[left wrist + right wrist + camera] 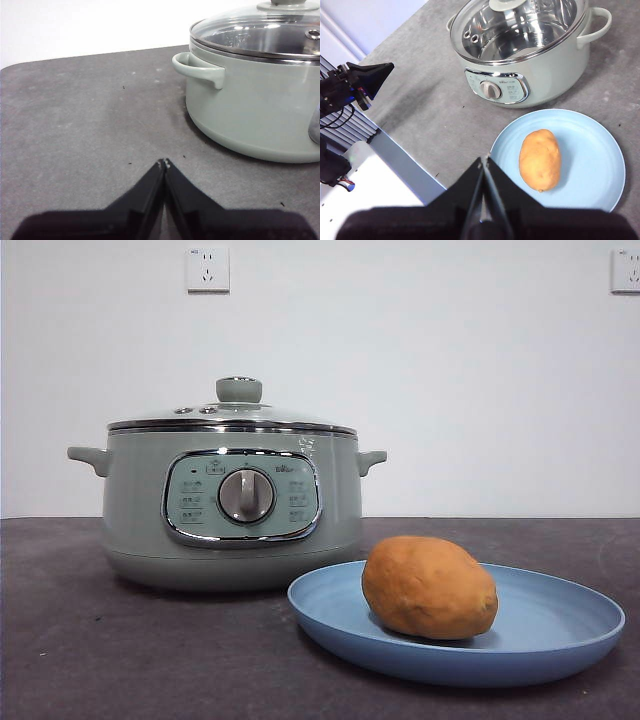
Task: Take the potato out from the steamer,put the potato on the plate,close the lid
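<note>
The sage-green steamer stands on the dark table with its glass lid resting on top, knob up. In front of it and to the right, the orange-brown potato lies on the light blue plate. My left gripper is shut and empty, low over the table beside the steamer's side handle. High above the table edge, my right gripper is shut and empty, looking down on the potato, the plate, the steamer and the lid. Neither gripper shows in the front view.
The other arm's gripper tip and the white base frame show at the table's edge in the right wrist view. Two wall sockets sit on the white wall behind.
</note>
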Robot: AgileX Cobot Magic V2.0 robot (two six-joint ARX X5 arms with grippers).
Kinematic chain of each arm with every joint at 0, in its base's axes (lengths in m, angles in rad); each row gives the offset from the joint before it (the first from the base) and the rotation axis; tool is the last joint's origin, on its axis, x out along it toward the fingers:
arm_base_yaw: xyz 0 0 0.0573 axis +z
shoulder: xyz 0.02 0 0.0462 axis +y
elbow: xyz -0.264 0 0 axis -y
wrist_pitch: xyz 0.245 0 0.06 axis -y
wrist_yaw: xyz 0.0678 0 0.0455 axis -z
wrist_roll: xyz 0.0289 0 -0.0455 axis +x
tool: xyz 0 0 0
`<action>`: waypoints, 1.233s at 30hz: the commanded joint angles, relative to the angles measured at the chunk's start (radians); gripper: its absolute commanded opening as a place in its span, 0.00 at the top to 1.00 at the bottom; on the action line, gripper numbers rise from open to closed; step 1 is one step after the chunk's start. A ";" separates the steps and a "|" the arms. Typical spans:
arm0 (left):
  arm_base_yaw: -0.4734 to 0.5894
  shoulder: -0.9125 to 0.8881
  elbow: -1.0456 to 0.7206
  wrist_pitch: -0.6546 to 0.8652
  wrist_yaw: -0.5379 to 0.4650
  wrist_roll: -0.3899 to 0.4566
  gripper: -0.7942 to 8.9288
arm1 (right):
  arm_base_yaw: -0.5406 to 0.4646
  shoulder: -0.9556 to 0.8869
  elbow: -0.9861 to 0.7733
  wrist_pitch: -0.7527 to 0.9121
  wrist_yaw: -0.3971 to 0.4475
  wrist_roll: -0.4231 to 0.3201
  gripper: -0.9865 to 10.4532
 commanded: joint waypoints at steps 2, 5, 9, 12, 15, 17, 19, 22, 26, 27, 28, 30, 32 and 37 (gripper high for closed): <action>0.003 -0.003 -0.015 0.001 -0.001 -0.007 0.92 | 0.003 -0.002 0.002 0.005 0.003 0.005 0.91; 0.003 -0.003 -0.015 0.001 -0.001 -0.007 0.92 | -0.011 -0.023 0.002 0.006 0.040 -0.026 0.91; 0.003 -0.002 -0.015 0.001 -0.001 -0.007 0.92 | -0.102 -0.073 -0.009 0.029 0.119 -0.041 0.91; 0.003 -0.003 -0.015 0.001 -0.001 -0.007 0.92 | -0.222 -0.125 -0.045 0.072 0.102 -0.048 0.91; 0.003 -0.002 -0.015 0.001 -0.001 -0.007 0.92 | -0.354 -0.184 -0.113 0.135 0.101 -0.063 0.91; 0.003 -0.002 -0.015 0.001 -0.001 -0.007 0.92 | -0.434 -0.223 -0.169 0.196 0.100 -0.074 0.91; 0.003 -0.002 -0.015 0.001 -0.001 -0.007 0.92 | -0.499 -0.269 -0.240 0.282 0.100 -0.073 0.91; 0.003 -0.002 -0.015 0.001 -0.001 -0.007 0.92 | -0.575 -0.346 -0.363 0.418 0.101 -0.074 0.91; 0.003 -0.002 -0.015 0.001 -0.001 -0.007 0.92 | -0.636 -0.453 -0.531 0.570 0.104 -0.074 0.91; 0.003 -0.002 -0.015 0.001 -0.001 -0.007 0.92 | -0.645 -0.478 -0.572 0.596 0.104 -0.073 0.91; 0.003 -0.002 -0.015 0.001 -0.001 -0.007 0.92 | -0.652 -0.499 -0.604 0.617 0.105 -0.073 0.91; 0.003 -0.002 -0.015 0.001 -0.001 -0.007 0.92 | -0.663 -0.542 -0.674 0.653 0.104 -0.073 0.91; 0.003 -0.002 -0.015 0.001 -0.001 -0.007 0.92 | -0.668 -0.574 -0.728 0.669 0.105 -0.073 0.91; 0.003 -0.002 -0.015 0.001 -0.001 -0.007 0.92 | -0.668 -0.630 -0.829 0.672 0.108 -0.072 0.91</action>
